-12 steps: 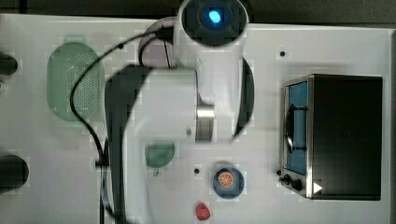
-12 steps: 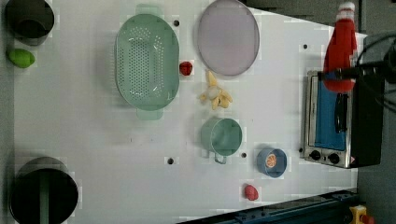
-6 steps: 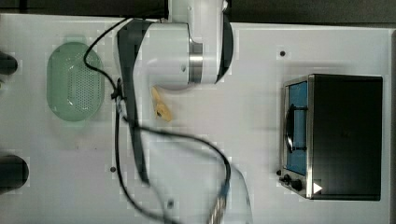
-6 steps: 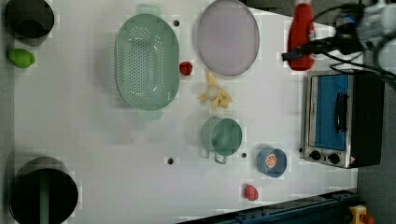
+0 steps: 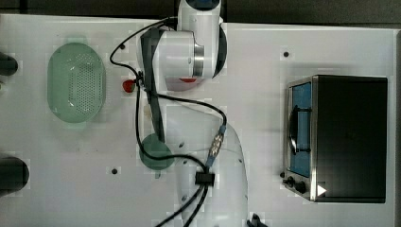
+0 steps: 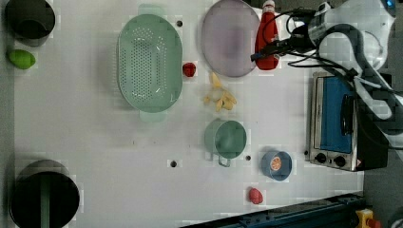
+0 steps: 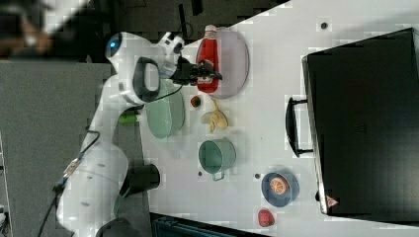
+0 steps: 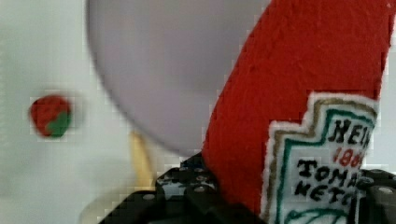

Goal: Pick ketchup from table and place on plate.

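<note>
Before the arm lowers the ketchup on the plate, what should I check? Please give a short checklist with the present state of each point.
1. Ketchup is held in the gripper: ok, the fingers are shut on its lower body.
2. Ketchup is over the plate: cannot tell; in the left view it is at the plate's right edge, in the right view over its left part.
3. Plate surface is free: ok, nothing lies on it.
4. Strawberry and banana are clear of the plate: ok, both lie beside it on the table.
5. Ketchup touches the plate: cannot tell.
</note>
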Controlling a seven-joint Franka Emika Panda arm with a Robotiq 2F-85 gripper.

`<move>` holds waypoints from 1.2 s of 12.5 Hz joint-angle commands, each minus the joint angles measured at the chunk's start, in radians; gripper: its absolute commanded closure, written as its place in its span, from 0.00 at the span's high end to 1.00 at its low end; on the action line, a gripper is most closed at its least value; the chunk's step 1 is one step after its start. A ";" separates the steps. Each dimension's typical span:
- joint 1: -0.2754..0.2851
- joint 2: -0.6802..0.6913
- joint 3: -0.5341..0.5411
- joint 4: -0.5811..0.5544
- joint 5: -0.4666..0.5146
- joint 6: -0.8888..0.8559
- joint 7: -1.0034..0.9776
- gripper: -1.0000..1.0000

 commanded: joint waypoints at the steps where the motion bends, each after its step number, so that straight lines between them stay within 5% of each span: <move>1: 0.005 0.026 0.001 0.035 0.002 0.112 0.040 0.65; 5: 0.010 0.125 0.001 0.035 0.002 0.256 0.040 0.69; 8: 0.011 0.128 0.001 0.042 0.002 0.336 0.040 1.00; 12: 0.008 -0.007 0.000 0.058 0.003 0.257 0.132 1.00; 15: -0.004 -0.150 -0.005 0.065 0.002 0.097 0.386 1.00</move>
